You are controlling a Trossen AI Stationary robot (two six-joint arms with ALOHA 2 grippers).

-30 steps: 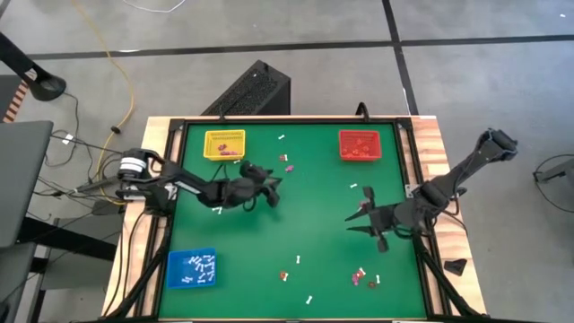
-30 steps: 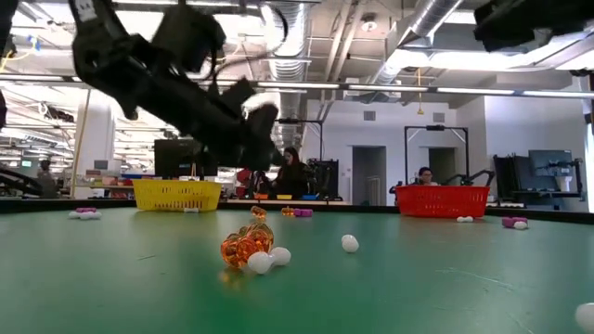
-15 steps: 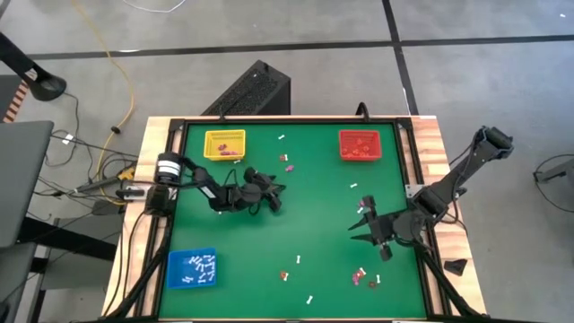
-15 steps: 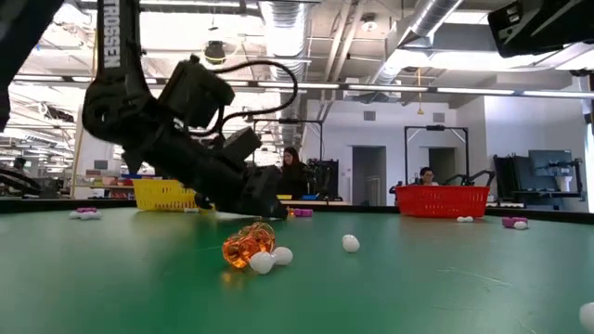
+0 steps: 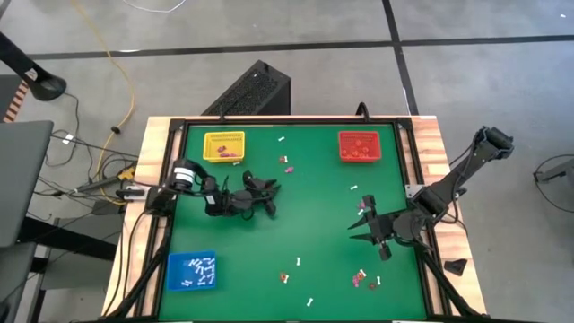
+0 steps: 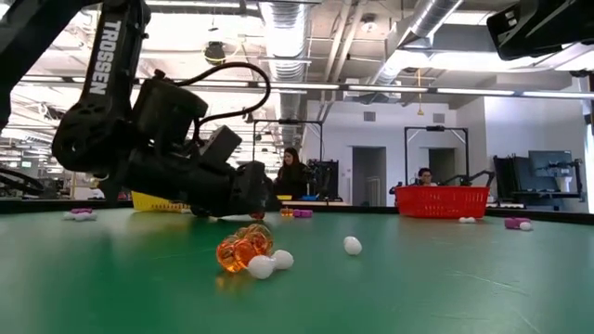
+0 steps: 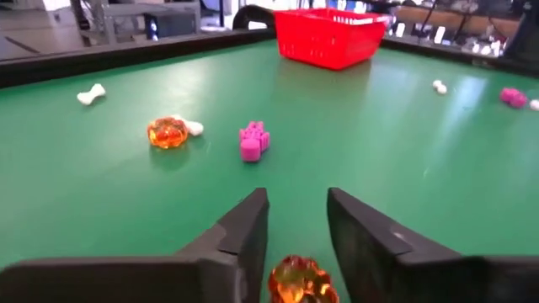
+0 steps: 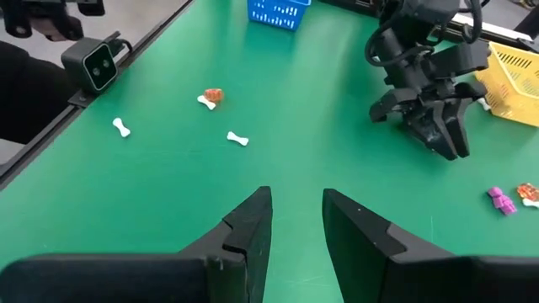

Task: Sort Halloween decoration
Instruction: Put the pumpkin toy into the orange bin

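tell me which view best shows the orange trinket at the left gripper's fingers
The left wrist view: the orange trinket sits large between the left gripper fingers. In the high and low views the arm hides it; the right wrist view shows only that gripper from afar.

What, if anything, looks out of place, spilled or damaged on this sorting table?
Nothing looks damaged or tipped: the yellow tray, red tray and blue tray sit flat. The only disorder is unsorted trinkets scattered over the green table, like the white bone between the yellow and red trays.

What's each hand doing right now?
Left hand: closing around an orange trinket on the table.
Right hand: open, empty, above the mat.
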